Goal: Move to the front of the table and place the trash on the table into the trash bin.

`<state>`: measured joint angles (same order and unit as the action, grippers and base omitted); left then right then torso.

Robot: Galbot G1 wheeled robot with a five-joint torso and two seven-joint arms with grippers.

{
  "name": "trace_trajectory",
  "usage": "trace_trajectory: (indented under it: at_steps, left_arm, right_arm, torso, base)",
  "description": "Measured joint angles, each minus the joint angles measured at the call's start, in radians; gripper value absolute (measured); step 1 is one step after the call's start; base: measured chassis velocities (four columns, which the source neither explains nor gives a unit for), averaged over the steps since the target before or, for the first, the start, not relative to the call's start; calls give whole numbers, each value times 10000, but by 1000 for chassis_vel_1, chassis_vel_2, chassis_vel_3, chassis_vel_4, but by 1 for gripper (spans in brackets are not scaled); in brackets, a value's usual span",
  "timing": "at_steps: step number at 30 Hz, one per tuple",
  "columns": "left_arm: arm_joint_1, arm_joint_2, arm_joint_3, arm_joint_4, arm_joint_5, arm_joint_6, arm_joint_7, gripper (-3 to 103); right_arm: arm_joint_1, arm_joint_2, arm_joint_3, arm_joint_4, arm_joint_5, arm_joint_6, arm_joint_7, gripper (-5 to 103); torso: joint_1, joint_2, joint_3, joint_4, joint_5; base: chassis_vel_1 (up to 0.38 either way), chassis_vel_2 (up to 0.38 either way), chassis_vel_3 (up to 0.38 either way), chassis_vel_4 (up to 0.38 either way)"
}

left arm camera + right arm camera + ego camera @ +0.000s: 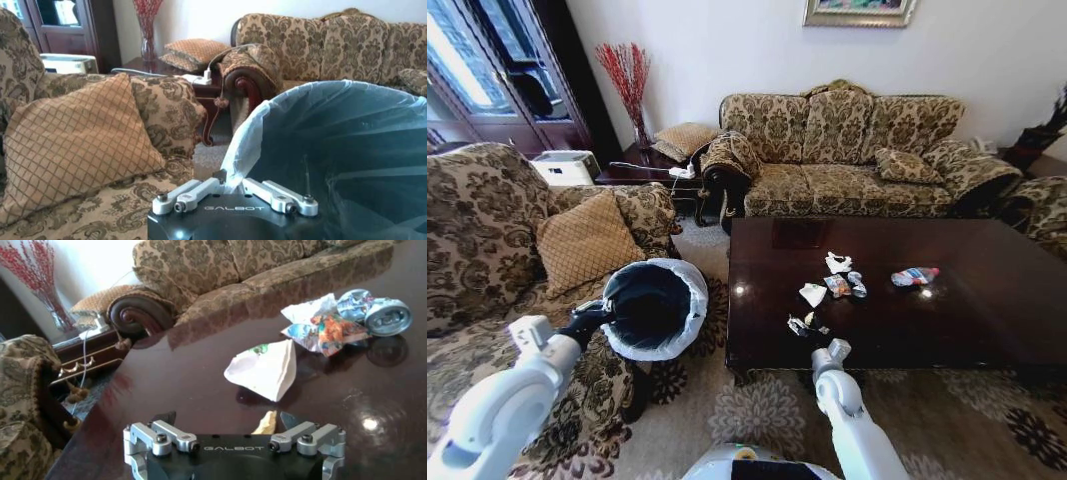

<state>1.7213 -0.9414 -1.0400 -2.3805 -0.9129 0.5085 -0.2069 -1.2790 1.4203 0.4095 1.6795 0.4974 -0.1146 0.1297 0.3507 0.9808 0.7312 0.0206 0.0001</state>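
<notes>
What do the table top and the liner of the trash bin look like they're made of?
The table looks like dark reddish-brown wood with a glossy finish: it mirrors the sofa and shows bright light spots. The liner of the trash bin looks like thin translucent whitish plastic film, crinkled and folded over the rim.

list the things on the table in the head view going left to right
wrapper scraps at the right gripper → white paper piece → crumpled white paper → colourful wrapper → crushed can → crushed bottle

Home living room, patterned sofa point(857, 150) (ornate), coffee table point(987, 310)
</notes>
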Motion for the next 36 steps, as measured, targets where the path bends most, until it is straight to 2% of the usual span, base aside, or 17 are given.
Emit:
trace_trajectory:
  at_steps: [6,10,11,12,13,14,15,18,19,20,22,26,27,29,30,32,36]
  left_arm:
    - [-58,-98,82,61,45,-91,6,0]
    - [-77,-271,119,133,111,-161,6,0]
    - [-77,-271,119,133,111,-161,6,0]
    - [-80,-303,120,147,127,-176,6,0]
    - [-93,-314,123,152,130,-208,7,0]
    - [-120,-333,139,158,131,-244,8,0]
    - [-120,-333,139,158,131,-244,8,0]
    - [-188,-419,206,174,153,-280,11,0]
    - [-188,-419,206,174,153,-280,11,0]
    - [-195,-468,248,190,184,-293,14,0]
    - [-195,-486,261,194,200,-298,18,0]
    - [-191,-564,282,201,241,-360,29,0]
    - [-191,-564,282,201,241,-360,29,0]
    - [-176,-565,278,201,244,-382,30,0]
    - [-169,-553,270,201,245,-386,30,0]
    - [-156,-529,248,195,245,-392,29,0]
    - [-113,-496,213,179,245,-402,17,0]
  right_arm:
    - [37,0,18,-158,190,-35,0,101]
    - [168,14,25,-366,408,-135,0,90]
    - [168,14,25,-366,408,-135,0,90]
    - [166,12,25,-389,454,-155,0,84]
    - [154,3,25,-391,559,-174,0,84]
    - [134,-23,23,-392,707,-208,0,73]
    - [134,-23,23,-392,707,-208,0,73]
    - [105,-95,28,-399,878,-246,0,57]
    - [105,-95,28,-399,878,-246,0,57]
    - [87,-142,32,-417,799,-237,0,51]
    - [76,-158,32,-418,769,-234,0,51]
    - [64,-197,30,-430,843,-249,0,30]
    - [64,-197,30,-430,843,-249,0,30]
    - [27,-197,33,-425,855,-249,0,19]
    - [6,-198,34,-410,856,-248,0,19]
    - [-22,-202,43,-363,867,-243,0,8]
    - [-49,-221,81,-294,900,-202,0,2]
  torso:
    - [0,0,0,0,-1]
    - [0,0,0,2,0]
    - [0,0,0,2,0]
    - [1,0,0,1,0]
    - [0,0,0,1,-1]
    - [0,0,0,1,0]
    - [0,0,0,1,0]
    - [0,1,0,0,0]
    - [0,1,0,0,0]
    - [0,0,0,1,-1]
    - [0,0,0,1,-1]
    - [0,0,0,1,0]
    - [0,0,0,1,0]
    - [0,0,0,1,-1]
    - [0,0,0,0,0]
    - [0,0,0,0,-1]
    - [0,1,0,0,0]
  base:
    - [0,0,0,0]
    - [0,0,0,0]
    - [0,0,0,0]
    - [0,0,0,0]
    - [0,0,0,0]
    - [0,0,0,0]
    - [0,0,0,0]
    - [0,0,0,0]
    - [0,0,0,0]
    - [0,0,0,0]
    - [0,0,0,0]
    - [0,0,0,0]
    - [0,0,0,0]
    - [0,0,0,0]
    - [0,0,0,0]
    - [0,0,0,0]
    - [0,0,0,0]
